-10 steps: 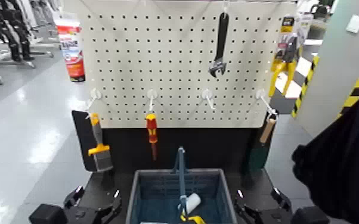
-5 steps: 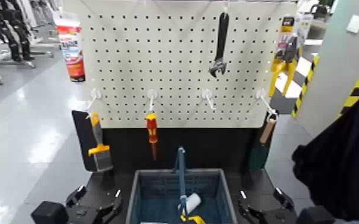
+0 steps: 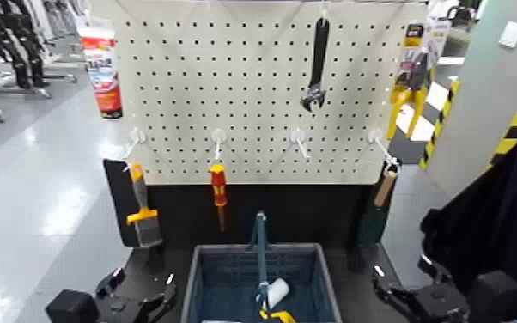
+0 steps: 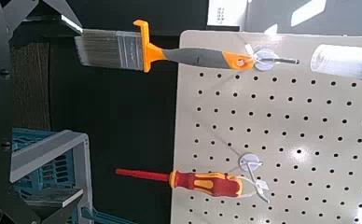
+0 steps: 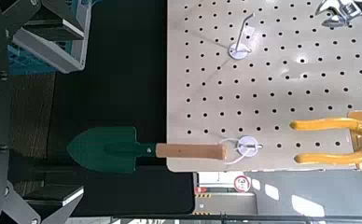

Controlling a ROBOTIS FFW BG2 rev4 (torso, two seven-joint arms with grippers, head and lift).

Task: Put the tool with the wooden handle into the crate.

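The tool with the wooden handle (image 3: pixel 385 187) hangs from the right-hand hook of the pegboard, its dark green blade (image 3: pixel 370 225) pointing down. In the right wrist view the tool with the wooden handle (image 5: pixel 190 151) lies ahead of the fingers, untouched. The blue-grey crate (image 3: pixel 198 277) stands below the board at centre, its blue bar handle (image 3: pixel 261 249) upright. My right gripper (image 3: pixel 401 270) is open, low at the crate's right and a little below and right of the blade. At the crate's left, my left gripper (image 3: pixel 141 280) rests open and holds nothing.
An orange-handled paintbrush (image 3: pixel 142 210) and a red-and-yellow screwdriver (image 3: pixel 218 191) hang left of centre. A black wrench (image 3: pixel 317 64) and yellow-handled pliers (image 3: pixel 412 86) hang higher up. A white roll (image 3: pixel 276 293) lies in the crate. A dark cloth-like shape (image 3: pixel 485 232) fills the right edge.
My right gripper has moved to the right and slightly up, away from the crate's side and from the spot under the hanging tool. The left gripper has stayed put.
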